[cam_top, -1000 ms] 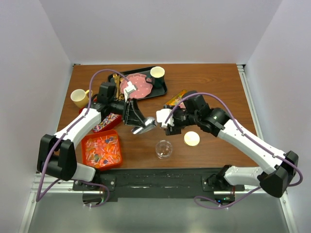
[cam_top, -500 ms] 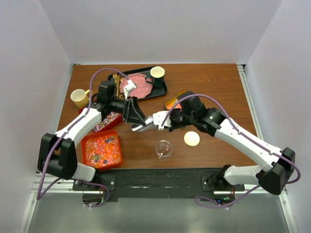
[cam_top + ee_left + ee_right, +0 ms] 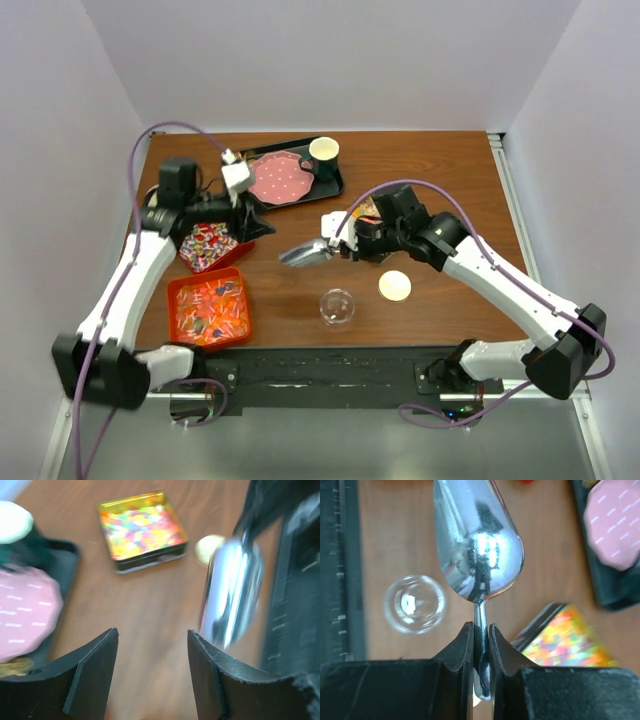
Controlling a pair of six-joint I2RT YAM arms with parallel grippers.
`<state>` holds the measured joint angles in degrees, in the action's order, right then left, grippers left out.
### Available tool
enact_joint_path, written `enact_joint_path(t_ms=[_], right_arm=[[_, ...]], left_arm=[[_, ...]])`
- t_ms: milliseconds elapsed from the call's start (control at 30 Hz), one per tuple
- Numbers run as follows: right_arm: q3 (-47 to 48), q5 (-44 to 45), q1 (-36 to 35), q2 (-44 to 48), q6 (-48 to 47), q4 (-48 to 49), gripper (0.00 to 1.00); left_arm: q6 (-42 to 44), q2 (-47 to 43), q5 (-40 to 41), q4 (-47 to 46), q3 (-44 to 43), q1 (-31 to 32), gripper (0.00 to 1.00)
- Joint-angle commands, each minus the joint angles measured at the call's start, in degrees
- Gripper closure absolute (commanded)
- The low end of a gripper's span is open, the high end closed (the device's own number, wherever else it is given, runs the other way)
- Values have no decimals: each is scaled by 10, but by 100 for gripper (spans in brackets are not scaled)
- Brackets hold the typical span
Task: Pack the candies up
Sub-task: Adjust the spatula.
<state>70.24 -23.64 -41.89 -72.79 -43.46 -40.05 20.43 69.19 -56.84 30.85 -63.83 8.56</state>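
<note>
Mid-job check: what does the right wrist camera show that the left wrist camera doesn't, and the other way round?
Only the right wrist view: the right gripper shut on the handle of the scoop, and the clear cup off to one side of the scoop.
Only the left wrist view: the left gripper open with nothing in it, and a dark green cup near the plate.
Both: the scoop, the pink plate, the tiny candies (the whole batch in the left view, one corner in the right) and the wooden table.
</note>
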Motion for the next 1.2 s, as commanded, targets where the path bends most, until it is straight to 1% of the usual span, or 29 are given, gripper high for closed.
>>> enact_joint_path(t_ms=[0,33,67,100,133,167,200,233,367,500,633,900,1167], right_arm=[[5,-83,37,-5,90,-60,100],[9,-89,44,-9,96,-61,100],[11,-96,45,-13,101,-62,100],[17,-107,47,-16,115,-63,100],[19,-116,50,-24,123,-64,100],[21,-125,51,-27,132,-64,100],[23,-142,53,-31,151,-63,100],[23,-149,55,-37,160,-59,100],[18,-166,59,-41,210,-35,100],[23,-173,64,-43,235,-19,100],[26,-170,67,-44,239,-13,100],[40,-174,69,-45,249,-6,100],[45,-170,70,-49,261,2,100]], left_arm=[[225,-156,82,-74,113,0,38],[232,-177,85,-97,154,0,38],[251,-193,80,-112,168,1,38],[287,-214,71,-116,179,1,38],[294,-220,61,-120,196,2,38],[288,-230,61,-147,203,3,38],[264,-233,60,-163,209,3,38],[266,-234,50,-169,215,5,39],[327,-223,36,-149,218,27,41],[386,-217,72,-125,220,94,43],[379,-203,67,-134,215,111,44],[377,-165,61,-123,208,132,46],[354,-133,67,-163,205,157,47]])
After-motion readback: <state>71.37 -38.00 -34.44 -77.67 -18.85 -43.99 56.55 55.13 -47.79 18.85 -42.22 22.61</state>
